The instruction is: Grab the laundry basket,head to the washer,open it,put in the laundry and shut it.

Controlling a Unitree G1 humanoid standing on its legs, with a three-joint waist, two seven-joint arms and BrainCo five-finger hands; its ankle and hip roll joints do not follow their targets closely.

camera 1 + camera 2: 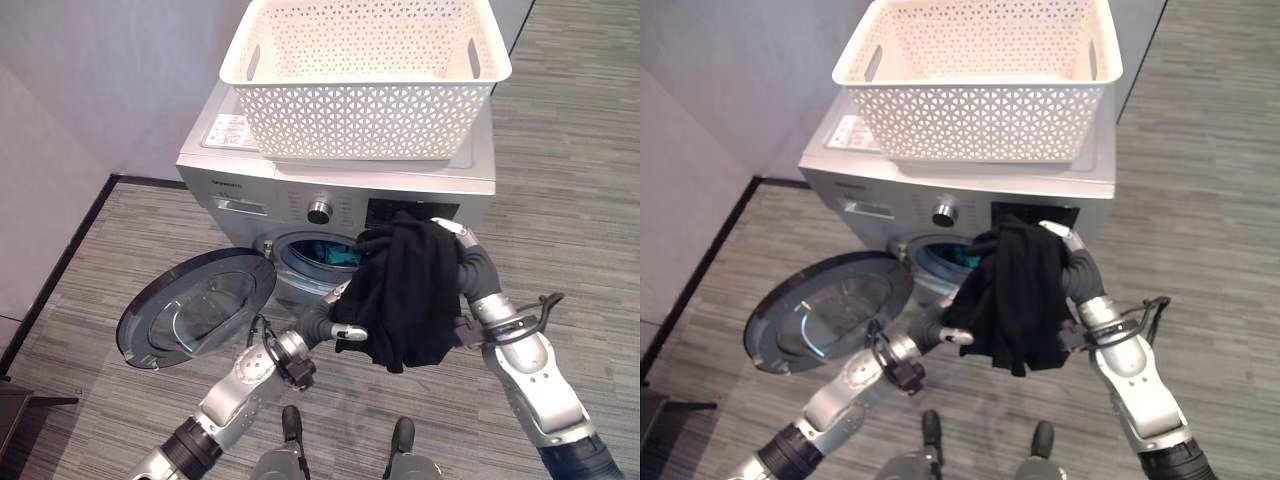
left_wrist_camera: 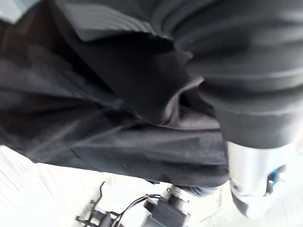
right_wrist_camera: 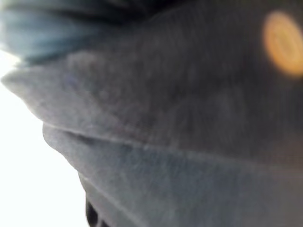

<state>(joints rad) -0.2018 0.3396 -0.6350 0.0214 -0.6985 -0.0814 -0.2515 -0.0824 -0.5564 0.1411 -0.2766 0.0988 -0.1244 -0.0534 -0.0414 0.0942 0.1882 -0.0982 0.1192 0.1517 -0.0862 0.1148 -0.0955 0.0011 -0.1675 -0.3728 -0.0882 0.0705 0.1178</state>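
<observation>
Basket point(image 1: 365, 75): white, empty, sitting on top of the washer point(image 1: 480, 170).
Door point(image 1: 195, 305): swung wide open to my left.
Drum: something teal point(image 1: 335, 255) already inside.
Black cloth point(image 1: 405, 290): bunched between my hands, right at the opening.
Left hand point(image 1: 348, 330): fingertip showing in front of the cloth's lower left side, can't tell the grip.
Right hand point(image 1: 455, 232): mostly buried in cloth, can't tell either.
</observation>
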